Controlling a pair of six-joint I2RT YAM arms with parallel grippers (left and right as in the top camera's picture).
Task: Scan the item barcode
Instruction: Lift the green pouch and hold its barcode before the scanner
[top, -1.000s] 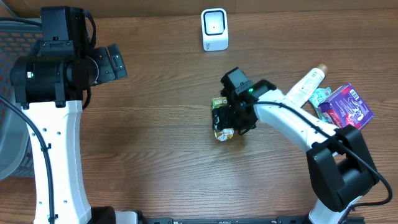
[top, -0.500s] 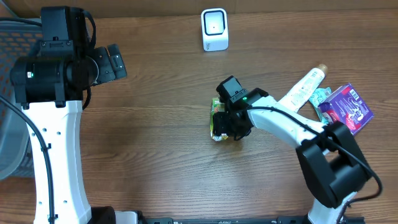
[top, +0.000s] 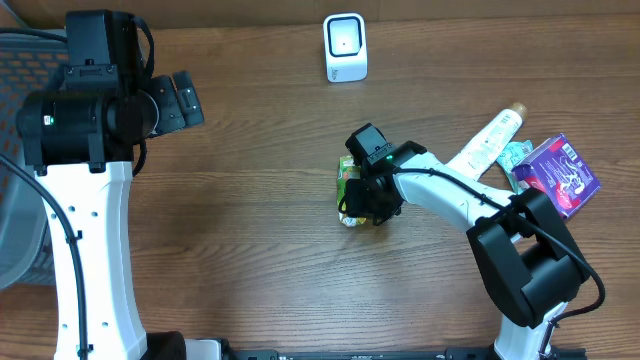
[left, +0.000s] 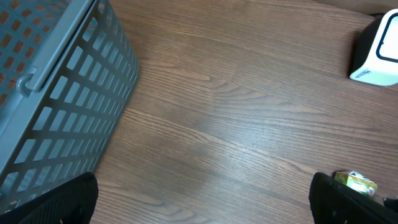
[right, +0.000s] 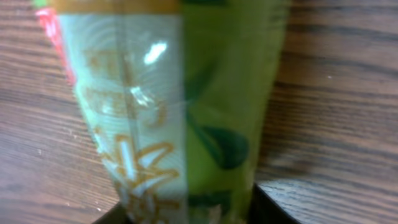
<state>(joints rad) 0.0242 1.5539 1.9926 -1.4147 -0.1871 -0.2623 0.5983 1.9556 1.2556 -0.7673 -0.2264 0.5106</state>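
The item is a green and white snack packet (top: 347, 182) lying mid-table, and its barcode does not show in any view. My right gripper (top: 366, 199) is down on it. The right wrist view is filled by the packet (right: 174, 106), and the right gripper (right: 183, 210) has a dark finger pressed against each side of it. The white barcode scanner (top: 345, 47) stands at the table's far edge, apart from the packet. Raised over the left of the table, my left gripper (left: 202, 200) is open and holds nothing. The left wrist view catches the packet (left: 356, 182) and the scanner (left: 379, 53) at its right edge.
A grey slatted basket (left: 56, 93) sits at the table's left side. At the right lie a white tube (top: 490, 140), a purple box (top: 558, 175) and a teal packet (top: 516, 152), beyond the right forearm.
The right gripper has lowered over the packet and its jaws have narrowed onto it. The left arm has not moved.
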